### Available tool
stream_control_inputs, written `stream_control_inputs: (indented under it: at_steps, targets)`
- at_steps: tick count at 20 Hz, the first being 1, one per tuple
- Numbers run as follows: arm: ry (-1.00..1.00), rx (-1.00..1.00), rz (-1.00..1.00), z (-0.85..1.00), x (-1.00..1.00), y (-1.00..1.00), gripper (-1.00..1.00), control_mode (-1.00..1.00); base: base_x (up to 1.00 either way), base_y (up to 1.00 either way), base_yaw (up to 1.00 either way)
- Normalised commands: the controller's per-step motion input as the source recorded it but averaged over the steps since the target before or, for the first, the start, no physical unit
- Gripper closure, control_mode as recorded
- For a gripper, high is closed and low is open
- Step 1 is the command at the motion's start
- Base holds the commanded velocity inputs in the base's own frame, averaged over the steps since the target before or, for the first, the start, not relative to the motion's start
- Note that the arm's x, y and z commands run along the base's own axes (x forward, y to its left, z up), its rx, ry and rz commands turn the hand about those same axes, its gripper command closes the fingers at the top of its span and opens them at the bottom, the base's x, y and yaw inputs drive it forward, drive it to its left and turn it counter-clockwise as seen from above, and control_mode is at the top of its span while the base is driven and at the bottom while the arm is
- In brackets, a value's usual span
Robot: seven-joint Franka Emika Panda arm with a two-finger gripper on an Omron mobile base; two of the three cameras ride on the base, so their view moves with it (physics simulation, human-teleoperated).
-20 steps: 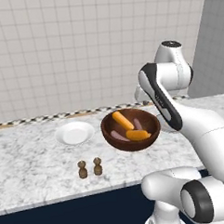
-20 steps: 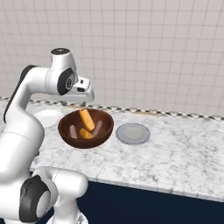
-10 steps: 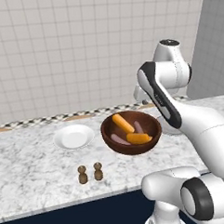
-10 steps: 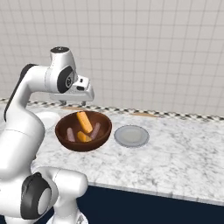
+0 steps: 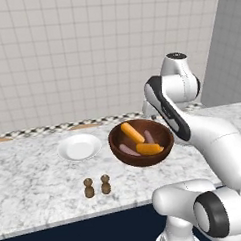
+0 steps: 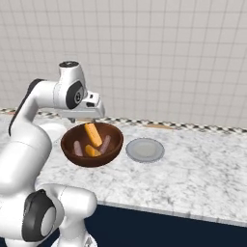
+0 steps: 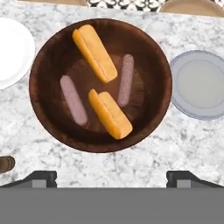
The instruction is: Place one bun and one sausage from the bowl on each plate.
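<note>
You have the marbled worktop [image 7: 26, 127] spread under the hand camera, and on it, largest first, the brown wooden bowl [image 7: 48, 57], sitting dead centre below the hand. A white plate [image 7: 11, 48] lies just beside the bowl at 9 o'clock in the hand view, and a second plate [image 7: 199, 83], looking greyer, lies just beside it at 3 o'clock; both are bare, so by my reading no item has been served yet. Inside the bowl you have two buns and two sausages: one bun [image 7: 94, 51] toward 11 o'clock, a second bun [image 7: 110, 113] near the centre, each with its long axis running from 11 to 5 o'clock; one sausage [image 7: 73, 99] at 8 o'clock with a similar slant, the other sausage [image 7: 126, 79] at 2 o'clock, nearly upright. Your pincer [image 7: 111, 177] hovers above the bowl's 6 o'clock rim, tips spread wide and holding nothing. The central bun lies straight ahead at 12 o'clock from it, the nearest pick; its slant means you would likely need to roll the wrist before descending.
</note>
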Motion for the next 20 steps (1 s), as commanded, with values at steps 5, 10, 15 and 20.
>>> stream_control_inputs:
  at_steps: [5, 10, 15, 20]
  targets:
    - [0.03, -0.08, 0.05, -0.84, 0.09, 0.12, -1.0, -1.0, 0.0, 0.0, 0.0]
    - [0.11, -0.19, 0.17, -0.67, 0.03, 0.14, -1.0, -1.0, 0.0, 0.0, 0.0]
    - [0.04, -0.02, 0.11, -0.17, 0.27, -0.07, -1.0, -1.0, 0.0, 0.0, 0.0]
    - [0.06, -0.02, 0.06, -0.11, 0.16, -0.02, -1.0, -1.0, 0.0, 0.0, 0.0]
